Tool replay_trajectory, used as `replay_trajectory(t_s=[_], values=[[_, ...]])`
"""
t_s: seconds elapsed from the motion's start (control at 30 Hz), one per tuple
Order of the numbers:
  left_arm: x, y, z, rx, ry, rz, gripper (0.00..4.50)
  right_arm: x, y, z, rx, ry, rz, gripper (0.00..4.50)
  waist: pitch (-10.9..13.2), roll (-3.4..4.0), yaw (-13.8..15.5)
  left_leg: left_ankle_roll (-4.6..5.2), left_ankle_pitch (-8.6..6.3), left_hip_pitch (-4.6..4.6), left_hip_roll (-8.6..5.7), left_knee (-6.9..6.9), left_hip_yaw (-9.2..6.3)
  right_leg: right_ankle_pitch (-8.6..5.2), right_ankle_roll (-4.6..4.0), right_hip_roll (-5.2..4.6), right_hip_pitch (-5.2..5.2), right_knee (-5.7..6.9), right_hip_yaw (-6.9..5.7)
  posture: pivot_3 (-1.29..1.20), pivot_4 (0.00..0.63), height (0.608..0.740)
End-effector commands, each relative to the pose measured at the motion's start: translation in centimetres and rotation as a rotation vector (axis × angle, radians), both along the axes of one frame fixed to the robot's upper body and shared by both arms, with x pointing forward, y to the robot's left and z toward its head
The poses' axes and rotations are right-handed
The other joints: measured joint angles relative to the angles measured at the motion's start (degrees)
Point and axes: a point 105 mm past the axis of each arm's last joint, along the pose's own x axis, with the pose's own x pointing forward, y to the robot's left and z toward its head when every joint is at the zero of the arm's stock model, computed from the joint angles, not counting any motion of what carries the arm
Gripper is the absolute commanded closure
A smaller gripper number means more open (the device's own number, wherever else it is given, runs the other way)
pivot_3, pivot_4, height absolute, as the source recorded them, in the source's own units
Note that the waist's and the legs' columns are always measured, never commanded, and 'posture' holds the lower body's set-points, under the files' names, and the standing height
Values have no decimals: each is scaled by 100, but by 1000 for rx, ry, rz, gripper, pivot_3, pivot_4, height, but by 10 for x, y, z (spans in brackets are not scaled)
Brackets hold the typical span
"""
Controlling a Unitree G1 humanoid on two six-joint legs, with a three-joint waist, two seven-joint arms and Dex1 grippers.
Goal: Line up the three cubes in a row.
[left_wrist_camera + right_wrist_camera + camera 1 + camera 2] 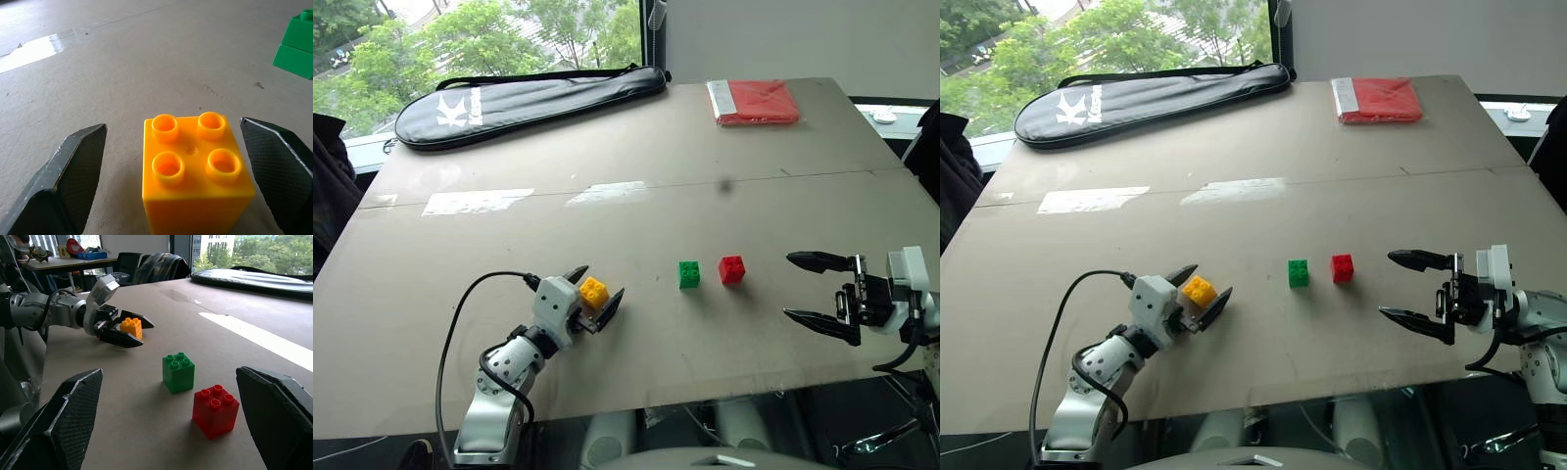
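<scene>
Both arms are built of silver-grey rounded segments with black joints. A black cable is looped along the left arm. Each white wrist housing is ended by a claw, the left claw (593, 295) and right claw (815, 287), of two black pointed fingers (73, 181) with cross-hatched inner pads.

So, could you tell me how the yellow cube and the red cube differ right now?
The yellow cube sits between the open fingers of the left hand, while the red cube stands free on the table. The yellow cube lies apart on the left; the red cube stands close beside the green cube. Both are studded bricks, upright, studs up.
</scene>
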Motion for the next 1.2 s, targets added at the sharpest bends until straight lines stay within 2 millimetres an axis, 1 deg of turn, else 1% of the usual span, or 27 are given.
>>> replay_trajectory(t_s=[0.03, 0.13, 0.17, 0.23, 0.27, 0.37, 0.47, 0.6, 0.67, 0.73, 0.8, 0.9, 1.03, 1.1, 1.2], values=[[2, 7, 11, 2, -16, -28, 293, -4, 3, 11, 9, -42, 24, 0, 0, 0, -1, 0, 0, 0, 0, 0, 0, 0, 0, 0, 0, 0, 0, 0, 150, 701], [2, 13, 10, 14, 3, -58, 1201, -5, 7, 13, 15, -53, 37, 0, 0, 0, -1, 0, 0, 0, 0, 0, -1, 0, 0, 1, -1, 0, -1, 0, 150, 701], [2, 15, 10, 18, 9, -61, 1776, -5, 8, 13, 16, -56, 38, 0, 0, 1, -4, 0, 0, 0, 1, 0, -1, 0, 0, 1, -1, 0, -1, 0, 150, 701], [3, 18, 9, 17, 18, -63, 2622, -5, 9, 13, 17, -56, 40, 0, 0, 0, -2, 0, 0, -1, 1, 0, 0, 0, 0, 1, -1, 0, -1, 0, 150, 701], [4, 19, 9, 19, 20, -63, 3195, -6, 10, 13, 17, -56, 40, 0, 0, 0, -1, 0, 0, -2, 1, 0, 1, 0, 0, 0, -1, -1, 0, 0, 150, 701], [4, 18, 10, 17, 22, -72, 3158, -7, 10, 12, 19, -52, 38, 0, 0, 0, -1, 0, 0, -2, 0, 0, 2, 0, 0, -1, -1, -2, 0, 0, 150, 701], [6, 8, 15, 16, 13, -143, 3158, -8, 10, 12, 20, -48, 34, 0, 0, 0, -1, 0, 0, -2, 1, 0, 0, 0, 0, 0, -1, -1, -1, 0, 150, 701], [6, -16, 23, 22, 26, -351, 3158, -8, 10, 10, 22, -40, 28, 0, 0, 0, 12, 0, 0, -3, 0, 0, -1, 0, 0, 0, -1, -1, -3, 0, 150, 701], [7, -27, 19, 74, 58, -463, 3158, -8, 10, 9, 22, -37, 24, 0, 0, 0, 5, 0, 0, -2, 0, 0, 2, 0, 0, 0, -1, -1, -1, 0, 150, 701], [5, -40, 18, 84, 109, -632, 3158, -8, 10, 7, 17, -34, 19, 0, 0, 1, 0, 0, 0, -3, -1, 0, 2, 0, 0, 1, -2, -1, -1, 0, 150, 701], [13, -49, 23, 116, 104, -749, 3158, -8, 9, 7, 19, -36, 9, 0, 0, 1, 0, 0, 0, -4, -1, 0, 3, 0, 0, 3, -3, -1, 0, 0, 150, 701], [33, -55, 30, 162, 57, -809, 3158, -9, 9, 9, 18, -43, 0, 0, 1, -1, 4, 0, 0, -11, -2, 0, 0, 1, -1, 5, -7, -1, -1, 0, 150, 701], [51, -57, 32, 219, 6, -860, 3158, -11, 7, 11, 13, -48, -15, 0, 1, 0, -13, 0, 0, -9, -2, 0, 2, 1, -1, 6, -6, -1, 1, 0, 150, 701], [57, -59, 32, 230, -9, -885, 3158, -12, 6, 11, 11, -48, -24, 0, 1, -1, -18, 0, 0, -10, -2, 0, 4, 2, 0, 7, -7, -3, 5, 0, 150, 701], [56, -63, 30, 225, -17, -940, 3158, -14, 6, 10, 10, -49, -33, 0, 1, -1, -11, 1, 0, -18, -2, 0, 4, 18, -4, 6, -12, -4, 4, 0, 150, 701]])
